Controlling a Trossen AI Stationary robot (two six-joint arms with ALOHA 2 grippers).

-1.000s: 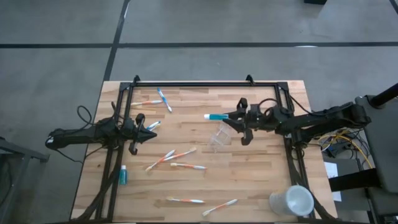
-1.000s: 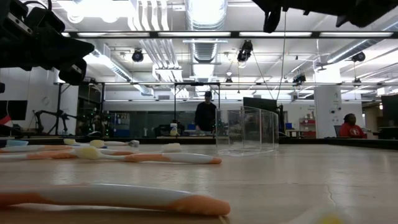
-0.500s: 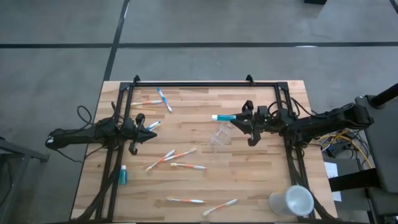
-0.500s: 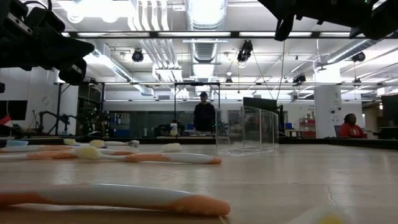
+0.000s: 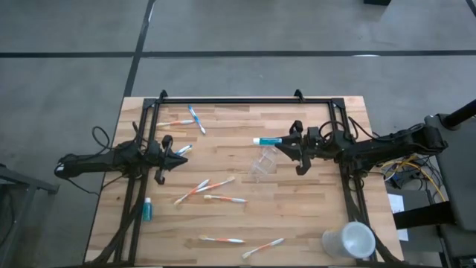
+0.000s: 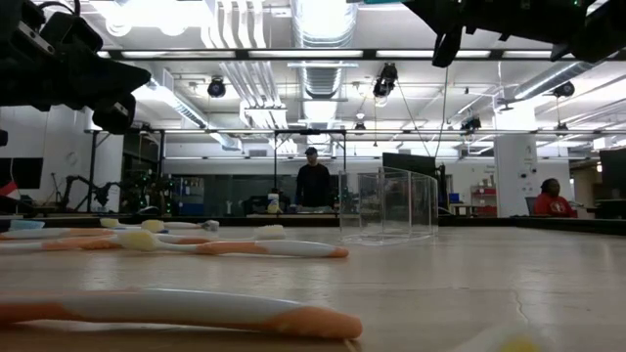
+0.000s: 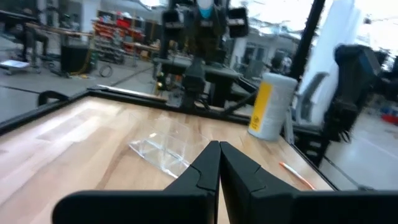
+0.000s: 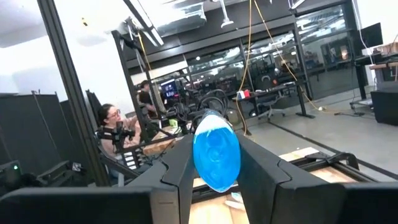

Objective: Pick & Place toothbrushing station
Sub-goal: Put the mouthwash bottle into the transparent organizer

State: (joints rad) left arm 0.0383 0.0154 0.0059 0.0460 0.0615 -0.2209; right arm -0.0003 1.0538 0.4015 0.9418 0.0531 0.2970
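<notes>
- Here the right gripper (image 5: 288,143) is clamped on the blue tube (image 5: 266,140), its jaws part-way closed around the tube's body; in the right wrist view the tube's round end (image 8: 216,151) sits squeezed between the two fingers
- The tube sticks straight out ahead of the gripper, its long axis level and pointing toward the left side of the desk (image 5: 312,212)
- The clear cup (image 5: 262,164) lies on the desk just beside and below the tube's free end, on the near side, not directly under it; the low view shows the cup (image 6: 388,204) tipped on its side, and the gripper is high above it
- So the coming move, as I judge it, turns on this: a level tube has to be tipped end-down and shifted a little toward the near edge before it can drop into the cup, once that is stood upright
- The right arm is plainly the nearer one to the cup
- The left gripper (image 5: 181,152) hangs well apart over the left side of the desk, jaws shut and holding nothing; its wrist view shows the fingers (image 7: 219,163) pressed together, pointing across at the cup (image 7: 163,146)
- Toothbrushes lie scattered flat: a pair near the far rail (image 5: 186,120), a cluster mid-desk (image 5: 208,190), two at the near edge (image 5: 242,243)
- A second small blue tube (image 5: 147,209) lies by the left edge, a white cup (image 5: 348,240) at the near right corner
</notes>
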